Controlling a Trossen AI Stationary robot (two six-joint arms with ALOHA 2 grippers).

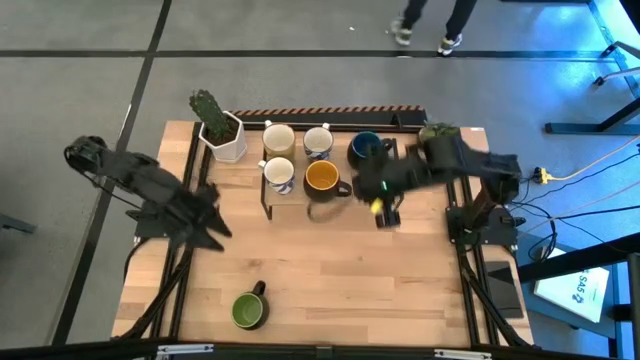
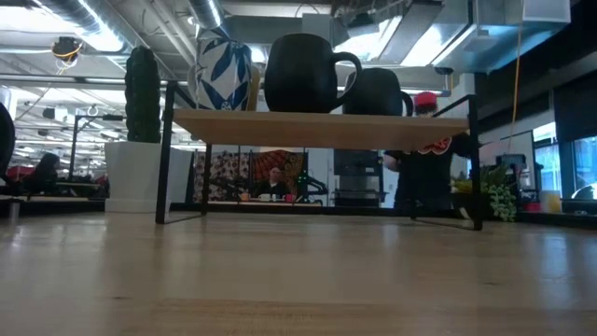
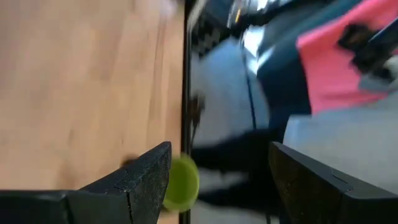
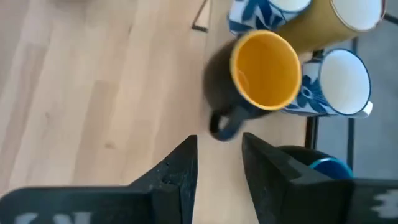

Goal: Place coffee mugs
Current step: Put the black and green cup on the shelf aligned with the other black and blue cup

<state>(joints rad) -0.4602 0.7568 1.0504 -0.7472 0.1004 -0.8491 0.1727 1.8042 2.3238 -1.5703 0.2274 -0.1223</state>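
Five coffee mugs stand on a low shelf (image 1: 300, 200) at the table's far side: a cream one (image 1: 278, 137), two white-and-blue ones (image 1: 318, 141) (image 1: 278, 174), a dark one with a blue inside (image 1: 364, 148) and a dark one with an orange inside (image 1: 322, 178) (image 4: 266, 68). A dark mug with a green inside (image 1: 249, 309) (image 3: 181, 183) stands alone near the front edge. My right gripper (image 1: 385, 210) (image 4: 217, 149) hovers just right of the orange mug, its fingers a little apart with nothing between them. My left gripper (image 1: 213, 232) (image 3: 221, 163) hangs partly open over the table's left part.
A white hexagonal pot with a cactus (image 1: 222, 132) (image 2: 140, 140) stands left of the shelf. A leafy plant (image 2: 492, 191) is at the far right corner. Bare wood lies across the table's middle and near right. People show beyond the table (image 2: 429, 159).
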